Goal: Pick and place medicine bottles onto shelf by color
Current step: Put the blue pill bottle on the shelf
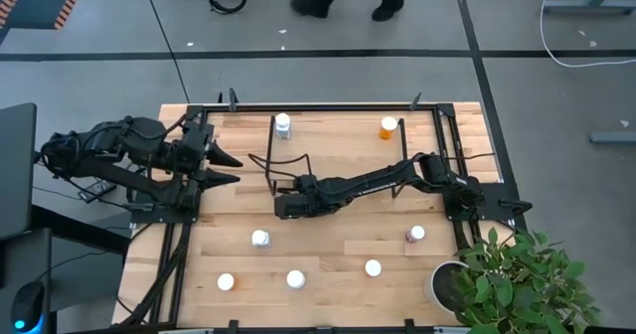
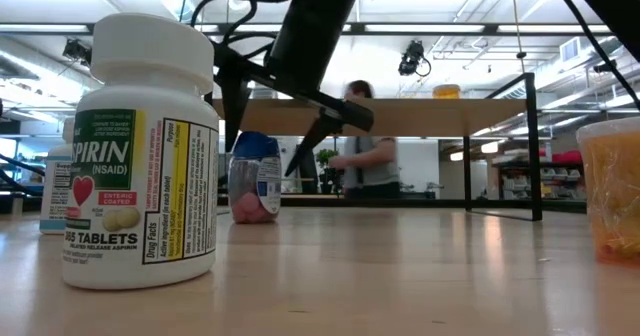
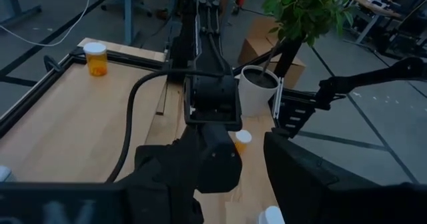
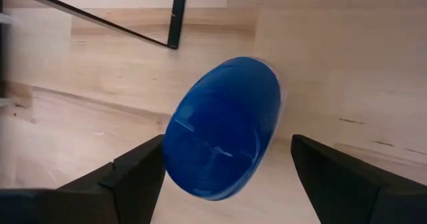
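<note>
Two arms: right at work, left waiting at table's left edge.
right gripper: fingers apart, straddling blue bottle, not touching.
blue bottle: on table, just beside shelf.
left gripper: fingers apart, empty.

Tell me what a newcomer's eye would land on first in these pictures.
First, the blue bottle, filling the right wrist view between the open jaws of the right gripper, which reaches to mid-table beside the shelf. Next, the big aspirin bottle looming close in the low view. The left gripper waits at the table's left edge.
</note>
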Available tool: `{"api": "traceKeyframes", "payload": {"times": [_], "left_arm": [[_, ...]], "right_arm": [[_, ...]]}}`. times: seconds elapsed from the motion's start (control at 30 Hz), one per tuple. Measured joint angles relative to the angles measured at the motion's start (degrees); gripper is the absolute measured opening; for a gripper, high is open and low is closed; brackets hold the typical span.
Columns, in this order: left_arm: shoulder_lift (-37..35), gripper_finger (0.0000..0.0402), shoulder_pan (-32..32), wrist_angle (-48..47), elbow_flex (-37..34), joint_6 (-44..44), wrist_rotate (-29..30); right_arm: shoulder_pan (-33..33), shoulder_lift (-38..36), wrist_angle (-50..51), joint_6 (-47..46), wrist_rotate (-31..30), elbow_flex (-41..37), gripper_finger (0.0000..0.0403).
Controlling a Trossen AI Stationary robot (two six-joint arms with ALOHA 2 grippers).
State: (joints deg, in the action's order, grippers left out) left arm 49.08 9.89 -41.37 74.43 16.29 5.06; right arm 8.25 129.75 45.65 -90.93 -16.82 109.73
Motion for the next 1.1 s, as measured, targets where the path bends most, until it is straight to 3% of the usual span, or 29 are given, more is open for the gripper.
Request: {"api": "traceKeyframes", "payload": {"times": [0.57, 1.1], "left_arm": [[0.0, 0.0173, 0.0, -0.6, 0.0, -0.3, 0.0], [0.0, 0.0173, 0.0, -1.0, 0.0, -0.4, 0.0]], "right_arm": [[0.1, -0.1, 0.0, 0.1, 0.2, 0.0, 0.0239], [3.2, -0.6, 0.2, 3.0, 3.4, 2.8, 0.0231]]}}
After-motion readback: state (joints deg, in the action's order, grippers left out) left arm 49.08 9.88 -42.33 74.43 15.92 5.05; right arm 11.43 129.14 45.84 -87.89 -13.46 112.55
